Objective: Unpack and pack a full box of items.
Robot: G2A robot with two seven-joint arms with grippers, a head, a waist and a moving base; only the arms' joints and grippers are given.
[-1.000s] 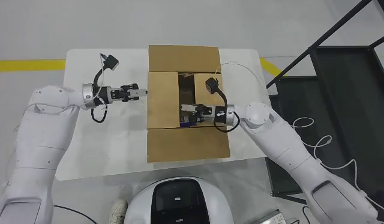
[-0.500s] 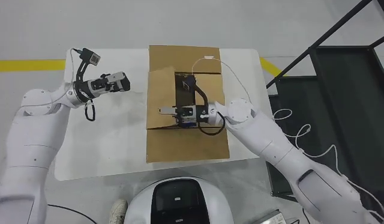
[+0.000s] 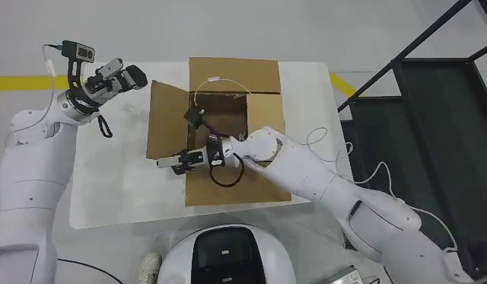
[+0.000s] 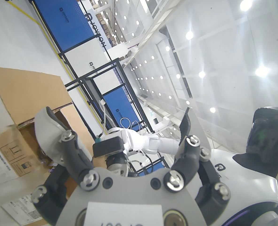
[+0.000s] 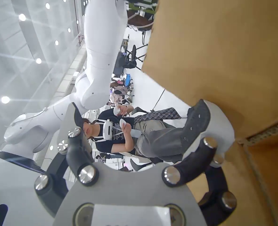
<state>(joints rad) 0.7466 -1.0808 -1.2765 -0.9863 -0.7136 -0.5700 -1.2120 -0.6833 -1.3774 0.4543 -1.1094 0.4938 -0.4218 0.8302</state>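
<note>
A brown cardboard box (image 3: 234, 74) stands in the middle of the white table (image 3: 122, 181), its top flaps spread out. Its left flap (image 3: 167, 120) stands tilted up. My right gripper (image 3: 170, 162) lies across the box at that flap's near corner, open, with one finger against the cardboard (image 5: 212, 48) and nothing held. My left gripper (image 3: 128, 76) hangs open and empty above the table's far left corner, apart from the box (image 4: 23, 95). The box's inside (image 3: 228, 120) is dark and I cannot make out its contents.
A black metal stair frame (image 3: 426, 78) stands right of the table. A yellow line (image 3: 38, 81) runs on the floor to the left. Thin white cables (image 3: 228, 86) loop over the box's far side. Bare tabletop lies left of the box.
My right gripper swept left across the box and the left flap swung up from flat. My left gripper pulled away from the box, up toward the far left corner.
</note>
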